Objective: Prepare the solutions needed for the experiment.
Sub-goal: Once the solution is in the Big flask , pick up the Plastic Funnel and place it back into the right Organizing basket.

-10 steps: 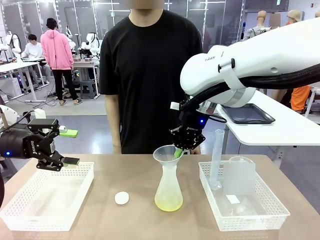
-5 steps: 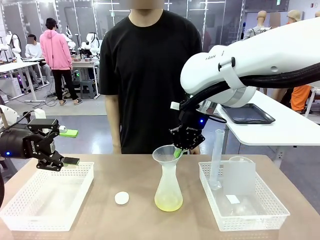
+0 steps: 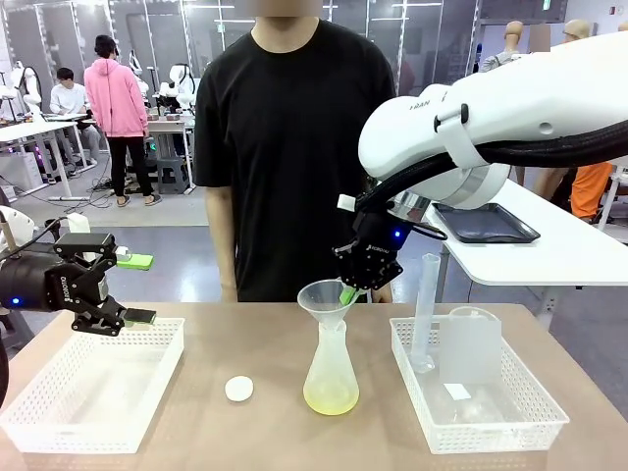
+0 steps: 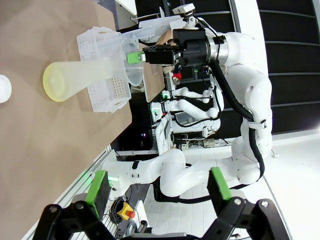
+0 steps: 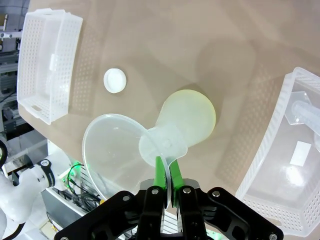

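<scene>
A robotics lab set up for bench chemistry.
A big white robot arm (image 3: pixel 491 118) reaches over a wooden bench (image 3: pixel 196 383) carrying plastic labware: a flask (image 3: pixel 329 358) with a shallow layer of yellow-green liquid (image 3: pixel 331 399), a funnel (image 3: pixel 324 297), a measuring cylinder (image 3: pixel 427 304), and a white perforated basket (image 3: pixel 98 432) at one side and another (image 3: pixel 491 434) at the other. Behind is an open hall with a white bench (image 3: pixel 549 257), glass partitions (image 3: pixel 211 29) and other people (image 3: pixel 110 98).

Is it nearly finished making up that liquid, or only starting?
Done: a shallow layer of pale yellow-green liquid sits in the conical flask. In hand: the right gripper is shut on the rim of the funnel at the flask's mouth. Left, probably: the white stopper lies on the table beside the flask, and the left gripper hangs open.
</scene>
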`<state>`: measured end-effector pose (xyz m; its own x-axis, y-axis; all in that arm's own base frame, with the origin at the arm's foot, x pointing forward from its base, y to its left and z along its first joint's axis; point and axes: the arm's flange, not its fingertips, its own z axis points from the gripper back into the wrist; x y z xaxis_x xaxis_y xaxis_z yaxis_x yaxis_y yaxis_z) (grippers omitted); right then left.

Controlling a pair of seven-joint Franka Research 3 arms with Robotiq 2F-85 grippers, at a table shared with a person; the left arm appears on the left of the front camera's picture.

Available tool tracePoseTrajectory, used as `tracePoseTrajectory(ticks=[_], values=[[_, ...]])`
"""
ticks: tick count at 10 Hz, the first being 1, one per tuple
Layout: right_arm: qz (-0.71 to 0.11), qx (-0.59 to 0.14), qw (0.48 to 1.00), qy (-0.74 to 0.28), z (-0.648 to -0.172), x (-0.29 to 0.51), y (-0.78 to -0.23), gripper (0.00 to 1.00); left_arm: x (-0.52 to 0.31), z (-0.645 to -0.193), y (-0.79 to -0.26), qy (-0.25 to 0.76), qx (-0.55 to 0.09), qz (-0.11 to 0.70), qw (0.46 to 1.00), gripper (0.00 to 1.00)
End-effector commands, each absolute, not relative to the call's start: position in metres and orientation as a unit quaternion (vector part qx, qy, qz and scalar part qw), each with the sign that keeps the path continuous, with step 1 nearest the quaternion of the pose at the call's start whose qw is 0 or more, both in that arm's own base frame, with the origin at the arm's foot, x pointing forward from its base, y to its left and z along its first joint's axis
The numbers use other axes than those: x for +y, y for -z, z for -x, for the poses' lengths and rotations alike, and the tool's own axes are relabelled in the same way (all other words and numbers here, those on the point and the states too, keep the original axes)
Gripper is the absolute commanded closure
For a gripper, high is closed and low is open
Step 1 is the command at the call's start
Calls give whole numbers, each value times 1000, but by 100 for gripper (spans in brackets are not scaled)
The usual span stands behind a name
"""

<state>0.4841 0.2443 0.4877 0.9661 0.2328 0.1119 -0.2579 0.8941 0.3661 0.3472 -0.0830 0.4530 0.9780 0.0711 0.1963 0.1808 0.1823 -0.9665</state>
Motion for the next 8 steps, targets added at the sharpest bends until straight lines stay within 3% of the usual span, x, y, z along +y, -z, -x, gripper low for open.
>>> tracePoseTrajectory(ticks=[1, 8], values=[[-207, -53, 969, -126, -474, 236, -488, 99, -84, -347, -455, 37, -96, 644, 758, 0], [-237, -115, 954, -146, -448, 218, -522, 99, -84, -347, -455, 37, -96, 644, 758, 0]])
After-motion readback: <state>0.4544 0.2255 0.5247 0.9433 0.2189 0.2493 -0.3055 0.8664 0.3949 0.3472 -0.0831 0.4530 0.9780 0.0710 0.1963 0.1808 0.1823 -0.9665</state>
